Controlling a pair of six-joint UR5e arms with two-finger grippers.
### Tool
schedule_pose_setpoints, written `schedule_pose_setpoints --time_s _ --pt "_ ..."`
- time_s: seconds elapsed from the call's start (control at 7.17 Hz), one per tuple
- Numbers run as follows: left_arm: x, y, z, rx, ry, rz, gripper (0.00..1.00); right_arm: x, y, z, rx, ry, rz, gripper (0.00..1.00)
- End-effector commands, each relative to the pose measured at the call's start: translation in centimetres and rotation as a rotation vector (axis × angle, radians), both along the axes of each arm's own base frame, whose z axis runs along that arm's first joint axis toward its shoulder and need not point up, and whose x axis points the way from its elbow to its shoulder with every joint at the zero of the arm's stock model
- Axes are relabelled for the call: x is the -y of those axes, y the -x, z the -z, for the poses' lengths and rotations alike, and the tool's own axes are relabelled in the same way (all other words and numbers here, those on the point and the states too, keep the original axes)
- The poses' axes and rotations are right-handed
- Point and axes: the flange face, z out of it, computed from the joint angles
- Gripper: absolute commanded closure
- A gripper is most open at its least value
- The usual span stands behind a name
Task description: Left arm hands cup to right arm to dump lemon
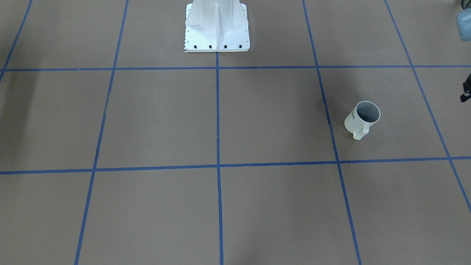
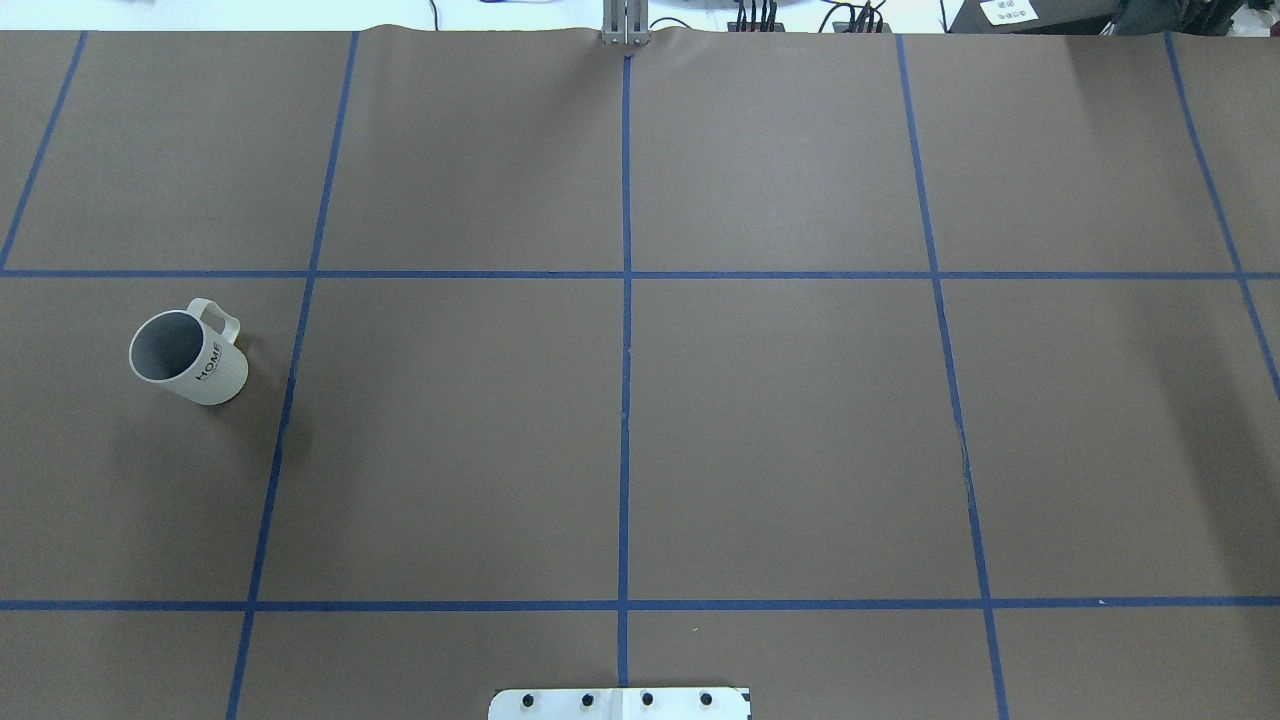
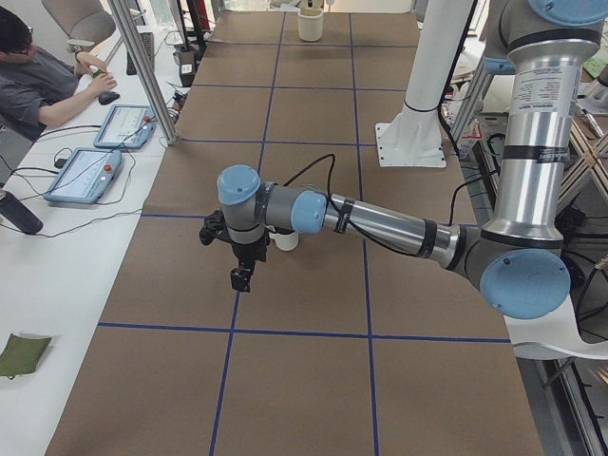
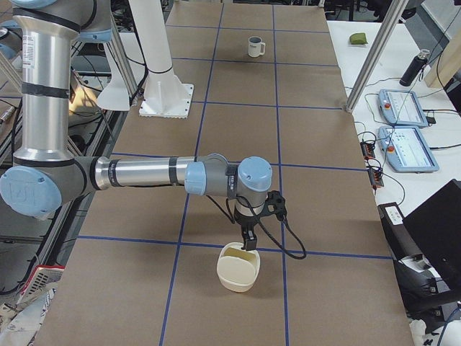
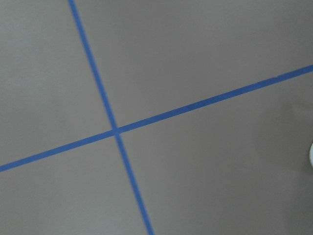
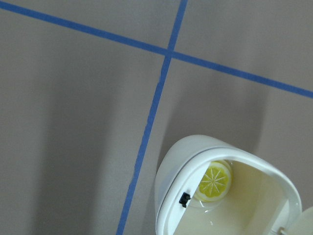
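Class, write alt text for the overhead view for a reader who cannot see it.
A white cup marked HOME stands upright at the left of a brown table gridded with blue tape, handle toward the far edge.

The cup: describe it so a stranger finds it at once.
On the blue-gridded brown table, look toward the robot's left end, middle row. The cup stands there upright: white, loop handle, grey inside, lettered HOME, unlike the plain cream container opposite.

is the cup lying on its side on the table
No, in the overhead view the cup stands upright on the table, with its open mouth facing up.
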Motion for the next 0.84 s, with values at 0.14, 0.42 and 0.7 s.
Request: schedule_pose_setpoints --time_s 0.14,0.42,0.7 --pt "-4.4 6.5 -3.9 0.002 0.029 0.014 0.00 -0.8 0.1 -0.2 0.016 0.029 -0.045 0.00" --pt "-6.0 6.4 -6.2 -0.006 0.062 0.014 0.00 -0.8 0.1 -0.1 0.018 0.025 -0.045 0.00" --pt "-5.8 6.1 -5.3 -0.040 0.035 0.017 0.00 -0.8 0.1 0.1 0.018 0.022 -0.045 0.00"
